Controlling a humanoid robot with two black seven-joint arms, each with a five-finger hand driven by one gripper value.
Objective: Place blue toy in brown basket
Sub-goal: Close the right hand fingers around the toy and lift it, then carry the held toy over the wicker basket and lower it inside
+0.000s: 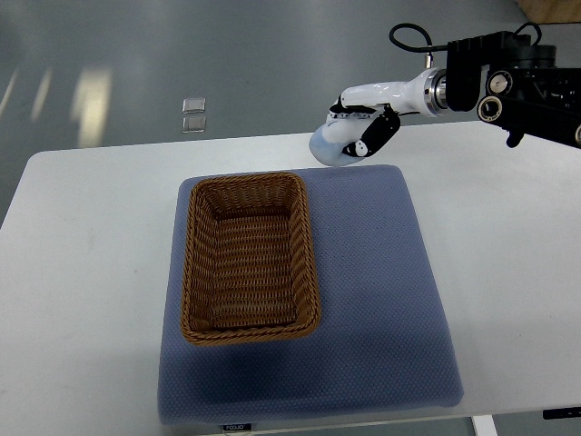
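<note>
My right hand reaches in from the upper right and hangs above the far edge of the blue mat. Its white and black fingers are curled around a pale blue rounded toy, which shows below and to the left of the palm. The brown wicker basket lies on the left half of the mat, long side running away from me, with nothing in it. The toy is up and to the right of the basket's far right corner, outside its rim. The left arm does not show.
The mat lies on a white table whose far edge runs just behind the hand. Beyond it is grey floor with a small square plate. The black arm body fills the upper right corner.
</note>
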